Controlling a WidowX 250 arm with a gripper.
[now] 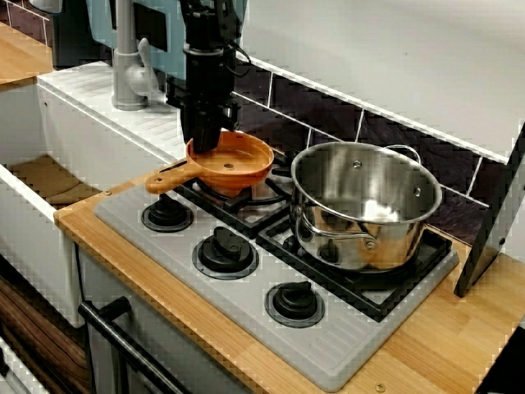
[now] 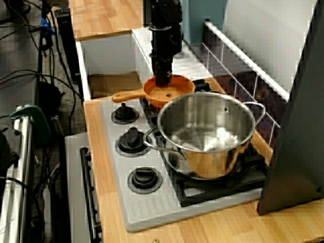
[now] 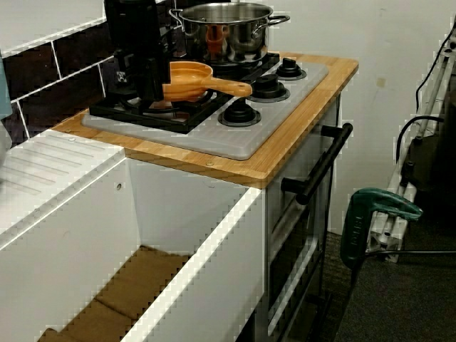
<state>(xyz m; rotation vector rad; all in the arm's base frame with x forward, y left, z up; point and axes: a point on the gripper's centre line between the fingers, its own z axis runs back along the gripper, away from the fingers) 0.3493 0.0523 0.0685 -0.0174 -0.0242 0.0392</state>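
Observation:
An orange pan point(image 1: 238, 160) with a long handle is over the left rear burner of a grey toy hob point(image 1: 246, 304), its handle pointing to the front left. My black gripper point(image 1: 205, 141) comes straight down onto the pan's back left rim and looks shut on it. From the right end of the hob, the gripper point(image 2: 162, 78) stands at the far rim of the pan point(image 2: 172, 91). From the sink side, the gripper point(image 3: 148, 89) sits just left of the pan point(image 3: 191, 77), which seems slightly above the grate. One fingertip shows inside the rim.
A steel pot point(image 1: 365, 205) with two handles stands on the right burner, close beside the pan. Three black knobs point(image 1: 225, 250) line the hob's front. A white sink point(image 1: 49, 176) and grey tap point(image 1: 127, 74) lie to the left. A dark board point(image 1: 492, 230) leans at the right.

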